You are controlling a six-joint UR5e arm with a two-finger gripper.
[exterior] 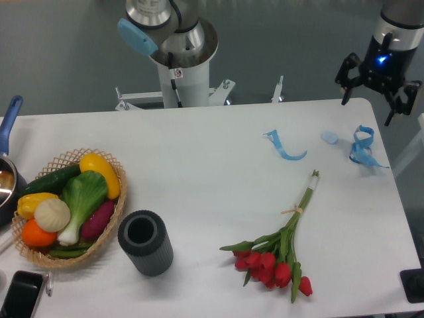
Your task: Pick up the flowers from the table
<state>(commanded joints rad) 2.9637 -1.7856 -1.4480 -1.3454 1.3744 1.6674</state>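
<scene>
The flowers (281, 248) are a bunch of red tulips with long green stems tied by a thin band. They lie flat on the white table (199, 172) at the front right, heads toward the front edge and stems pointing to the back right. My gripper (366, 108) hangs at the far right corner, above the table's back edge and well behind the flowers. Its two black fingers are spread apart with nothing between them.
Blue ribbon pieces (285, 147) (361, 147) lie between the gripper and the flowers. A dark grey cylinder cup (145, 242) stands at front centre. A wicker basket of vegetables (66, 207) sits at the left, a pot (6, 179) at the left edge. The arm's base (180, 59) stands behind the table.
</scene>
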